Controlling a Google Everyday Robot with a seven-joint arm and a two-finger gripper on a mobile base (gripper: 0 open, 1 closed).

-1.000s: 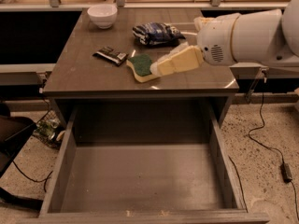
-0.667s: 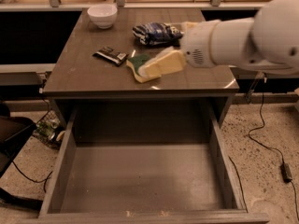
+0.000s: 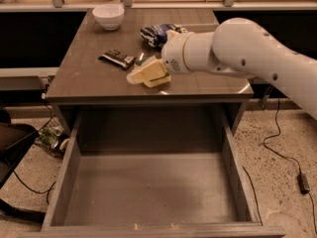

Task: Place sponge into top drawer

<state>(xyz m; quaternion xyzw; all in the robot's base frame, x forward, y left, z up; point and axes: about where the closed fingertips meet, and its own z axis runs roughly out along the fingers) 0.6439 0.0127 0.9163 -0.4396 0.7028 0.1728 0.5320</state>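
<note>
The sponge (image 3: 140, 60) lies on the grey table (image 3: 89, 83) near the middle of its front half. Only a small dark green corner and the yellow front edge of it show; the rest is hidden under my gripper. My gripper (image 3: 148, 75), pale yellow at the end of the white arm (image 3: 233, 48), reaches in from the right and sits low over the sponge at the tabletop. The top drawer (image 3: 62, 177) is pulled wide open below the table's front edge, and nothing lies on its flat floor.
A white bowl (image 3: 108, 15) stands at the table's back left. A dark snack bar wrapper (image 3: 117, 59) lies just left of the gripper. A blue-and-white snack bag (image 3: 154, 33) lies behind it. A cable (image 3: 285, 157) runs over the floor at the right.
My arm has swung left and down over the sponge. The sponge showed plainly beside the gripper before; now it is mostly covered.
</note>
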